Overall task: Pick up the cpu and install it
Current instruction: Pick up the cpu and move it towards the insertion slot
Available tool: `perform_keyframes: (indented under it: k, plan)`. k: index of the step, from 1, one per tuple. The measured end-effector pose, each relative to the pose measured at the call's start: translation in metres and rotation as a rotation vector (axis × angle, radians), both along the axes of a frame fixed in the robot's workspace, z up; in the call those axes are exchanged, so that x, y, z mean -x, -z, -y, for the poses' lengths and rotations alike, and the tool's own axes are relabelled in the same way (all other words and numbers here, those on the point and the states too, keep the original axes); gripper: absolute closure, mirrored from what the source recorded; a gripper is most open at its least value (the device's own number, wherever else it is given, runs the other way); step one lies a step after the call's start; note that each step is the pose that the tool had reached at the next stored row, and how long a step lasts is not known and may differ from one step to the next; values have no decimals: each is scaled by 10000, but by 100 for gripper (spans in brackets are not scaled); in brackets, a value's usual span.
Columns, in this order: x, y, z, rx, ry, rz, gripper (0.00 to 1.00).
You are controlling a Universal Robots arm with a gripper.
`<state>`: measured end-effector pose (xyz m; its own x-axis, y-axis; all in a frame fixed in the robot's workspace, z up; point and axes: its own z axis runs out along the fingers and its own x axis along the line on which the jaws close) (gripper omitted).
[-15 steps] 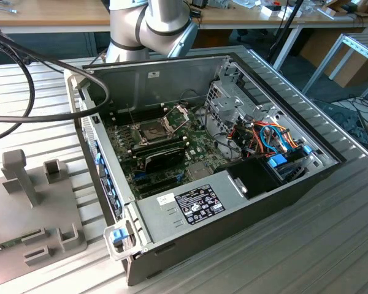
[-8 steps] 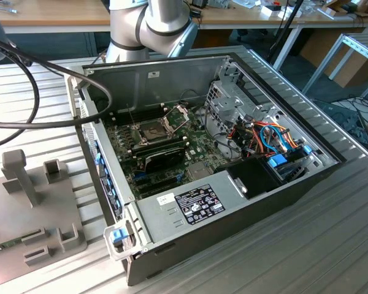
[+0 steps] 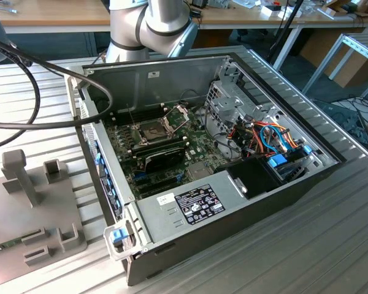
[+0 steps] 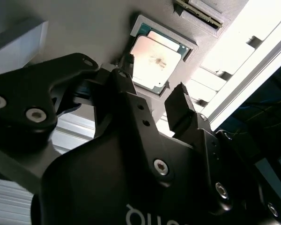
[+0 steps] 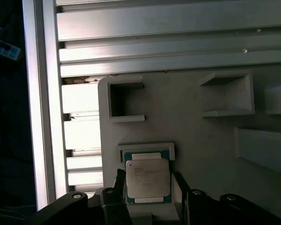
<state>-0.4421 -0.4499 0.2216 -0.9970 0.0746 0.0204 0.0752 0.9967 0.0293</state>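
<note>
black fingers [image 4: 178,103] stand open on either side of the cpu [image 5: 147,178], which lies flat in a recess of the grey holder [image 5: 201,131] on the desk [image 5: 154,28].

Ribbed aluminium worktop [image 3: 294,257], carrying two loads.
On the exterior view's left, a grey holder plate [image 3: 49,208]; right of it, lying flat, an open computer case [image 3: 159,86].
</note>
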Motion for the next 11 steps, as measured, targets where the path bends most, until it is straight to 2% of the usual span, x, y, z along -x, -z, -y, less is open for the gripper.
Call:
perform_keyframes:
  k: [2, 3, 4, 11]
  plan:
    - [0, 0, 0, 12, 0, -1, 39]
    - [0, 0, 0, 12, 0, -1, 39]
    - [1, 0, 0, 12, 1, -2, 33]
    - [0, 75, 0, 28, 1, -1, 33]
